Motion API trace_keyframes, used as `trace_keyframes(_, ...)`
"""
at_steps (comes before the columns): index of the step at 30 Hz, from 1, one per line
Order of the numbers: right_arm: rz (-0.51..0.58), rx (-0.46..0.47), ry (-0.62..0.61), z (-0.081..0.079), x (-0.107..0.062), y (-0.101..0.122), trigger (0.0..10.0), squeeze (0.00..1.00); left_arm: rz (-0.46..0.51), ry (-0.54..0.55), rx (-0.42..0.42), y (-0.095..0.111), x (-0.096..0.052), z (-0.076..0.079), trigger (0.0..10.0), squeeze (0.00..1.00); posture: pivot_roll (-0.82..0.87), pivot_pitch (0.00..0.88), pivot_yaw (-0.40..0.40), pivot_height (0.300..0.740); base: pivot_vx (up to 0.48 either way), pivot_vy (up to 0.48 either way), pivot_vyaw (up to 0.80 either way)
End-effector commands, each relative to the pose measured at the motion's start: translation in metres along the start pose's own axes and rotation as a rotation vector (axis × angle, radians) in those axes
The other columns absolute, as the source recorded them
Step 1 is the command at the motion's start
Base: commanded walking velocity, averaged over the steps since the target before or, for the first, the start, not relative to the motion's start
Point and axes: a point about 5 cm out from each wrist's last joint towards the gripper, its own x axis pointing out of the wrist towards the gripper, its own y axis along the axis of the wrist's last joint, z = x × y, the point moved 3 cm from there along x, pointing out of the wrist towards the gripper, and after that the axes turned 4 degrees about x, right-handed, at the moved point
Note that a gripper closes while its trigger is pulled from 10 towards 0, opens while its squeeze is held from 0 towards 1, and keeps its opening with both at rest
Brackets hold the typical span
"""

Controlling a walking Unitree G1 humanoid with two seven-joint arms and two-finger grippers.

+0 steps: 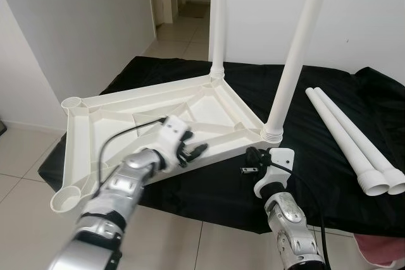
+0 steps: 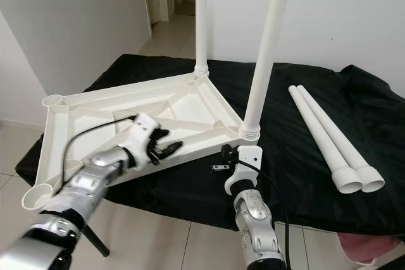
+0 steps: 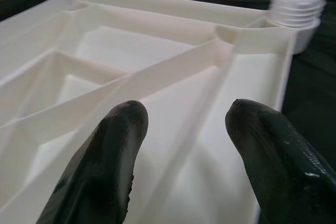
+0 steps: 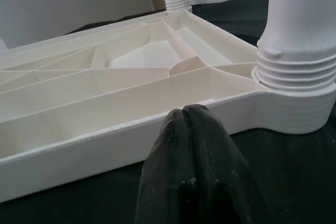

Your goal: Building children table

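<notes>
White plastic tabletop [image 1: 126, 118] lies upside down on black cloth [image 1: 329, 156], ribbed underside up. Two white legs [image 1: 296, 49] stand upright, screwed into the two sockets on the far and right corners. Two near-left corner sockets [image 1: 66, 202] are open. Two loose legs [image 1: 351, 140] lie side by side on the cloth, well to the right, threaded ends nearest.

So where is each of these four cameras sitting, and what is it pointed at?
Left eye and right eye: on the head, looking down at the upturned tabletop on a black cloth; both arms show.
Left wrist: looks along the open left gripper over the tabletop's ribs.
Right wrist: looks past the shut right gripper at the tabletop's edge.
Both wrists share the two screwed-in legs.
</notes>
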Motion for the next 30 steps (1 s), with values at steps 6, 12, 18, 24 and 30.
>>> trace_keyframes(6, -0.015, -0.008, -0.037, 0.002, -0.004, -0.008, 10.0, 0.0, -0.031, 0.072, 0.025, -0.005, -0.026, -0.028, 10.0, 0.0, 0.01, 0.093, 0.027, 0.74, 0.0, 0.0, 0.0)
trace_keyframes(12, -0.028, -0.015, -0.032, 0.001, -0.006, -0.011, 10.0, 0.0, -0.089, 0.173, 0.08, -0.01, -0.051, -0.058, 10.0, 0.0, 0.01, 0.094, 0.026, 0.74, 0.0, 0.0, 0.0)
trace_keyframes(18, -0.037, -0.023, -0.036, 0.002, -0.007, -0.012, 10.0, 0.0, -0.119, 0.242, 0.082, -0.013, -0.066, -0.074, 10.0, 0.0, 0.01, 0.092, 0.024, 0.74, 0.0, 0.0, 0.0)
trace_keyframes(24, -0.052, -0.025, -0.039, 0.001, -0.005, -0.015, 10.0, 0.0, -0.209, 0.319, 0.156, -0.023, -0.093, -0.094, 10.0, 0.0, 0.01, 0.093, 0.018, 0.74, 0.0, 0.0, 0.0)
trace_keyframes(30, -0.061, -0.023, -0.043, 0.001, -0.005, -0.016, 10.0, 0.0, -0.285, 0.385, 0.199, -0.035, -0.116, -0.105, 10.0, 0.0, 0.02, 0.098, 0.01, 0.74, 0.0, 0.0, 0.0)
